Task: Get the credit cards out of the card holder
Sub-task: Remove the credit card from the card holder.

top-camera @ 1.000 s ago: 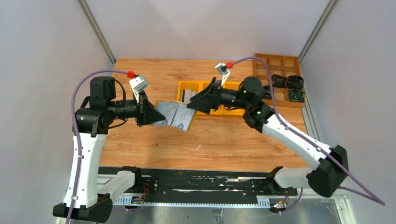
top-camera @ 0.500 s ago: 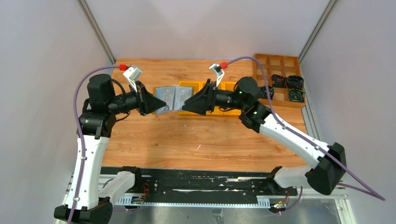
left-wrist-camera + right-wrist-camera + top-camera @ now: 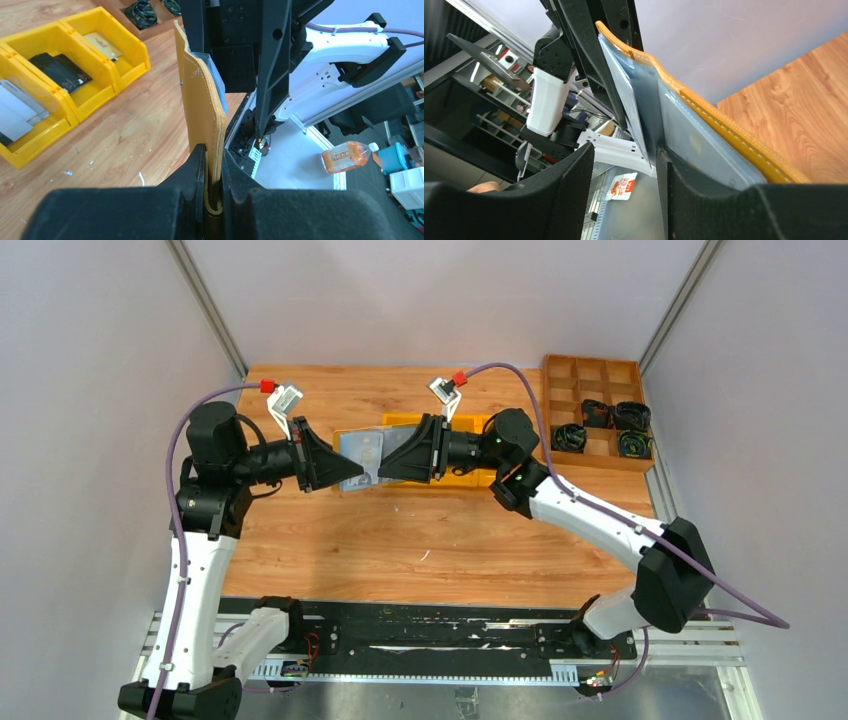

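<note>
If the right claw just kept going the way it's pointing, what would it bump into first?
The card holder, held up by the left gripper right in front of the right gripper. In the wrist view its edge seems to sit between the open fingers.

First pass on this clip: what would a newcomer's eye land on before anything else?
The card holder hangs in the air above the middle of the table, between two arms that meet tip to tip. The left gripper is clamped on its yellow cover, and the right gripper stands open astride a pale card on its inner face. Bright yellow bins sit behind.
</note>
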